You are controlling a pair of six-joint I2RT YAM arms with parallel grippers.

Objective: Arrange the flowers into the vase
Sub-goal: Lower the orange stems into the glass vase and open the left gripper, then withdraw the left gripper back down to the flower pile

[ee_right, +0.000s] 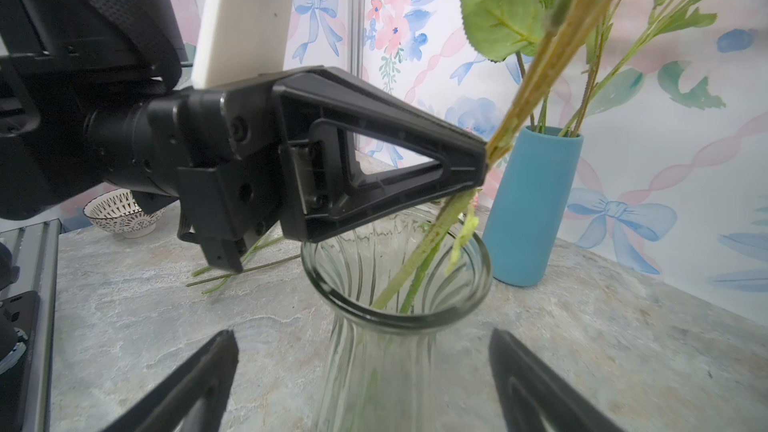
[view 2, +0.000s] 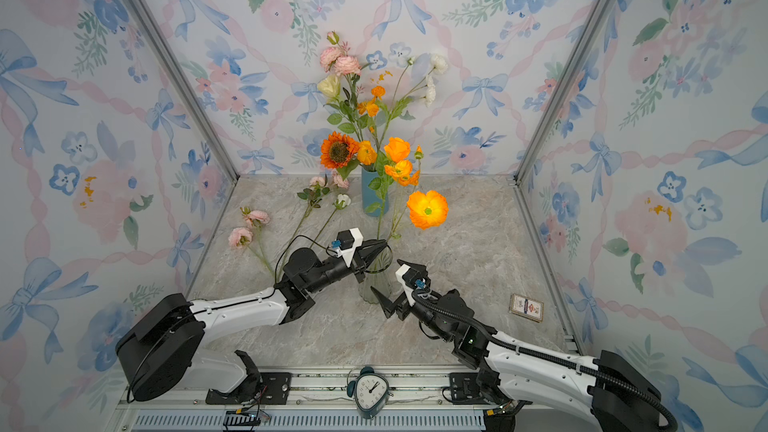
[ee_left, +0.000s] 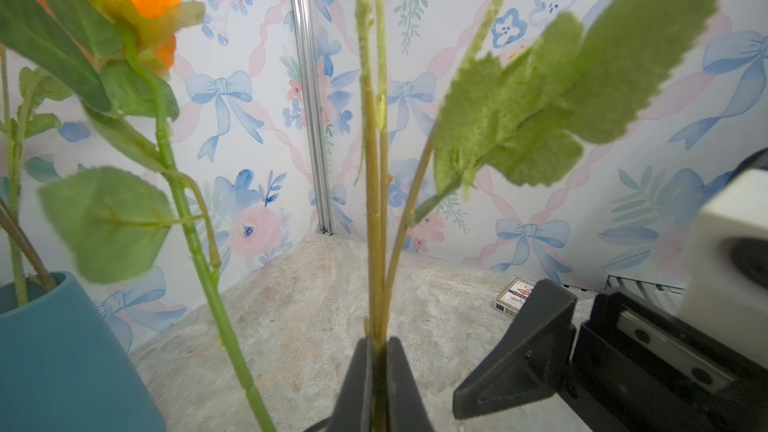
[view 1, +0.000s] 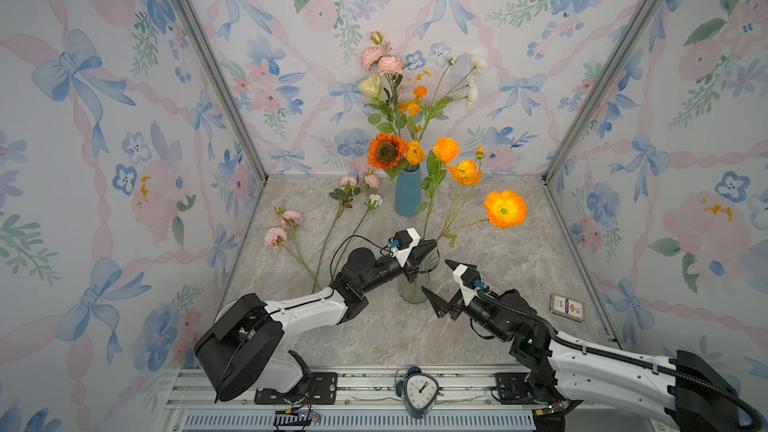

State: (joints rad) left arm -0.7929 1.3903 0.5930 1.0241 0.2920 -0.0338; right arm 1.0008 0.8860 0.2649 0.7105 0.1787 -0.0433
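My left gripper is shut on the yellow-green stems of a spray of orange poppies. It holds them over the clear glass vase, and the stem ends reach down inside its mouth. My right gripper stands open, one finger on each side of the glass vase's neck without touching it. Behind stands a blue vase holding a sunflower, pink peonies and white roses. Pink flowers and a white bud lie on the table to the left.
A small card box lies near the right wall. A teal alarm clock sits on the front rail. A patterned bowl shows behind the left arm. Aluminium posts and papered walls close in three sides.
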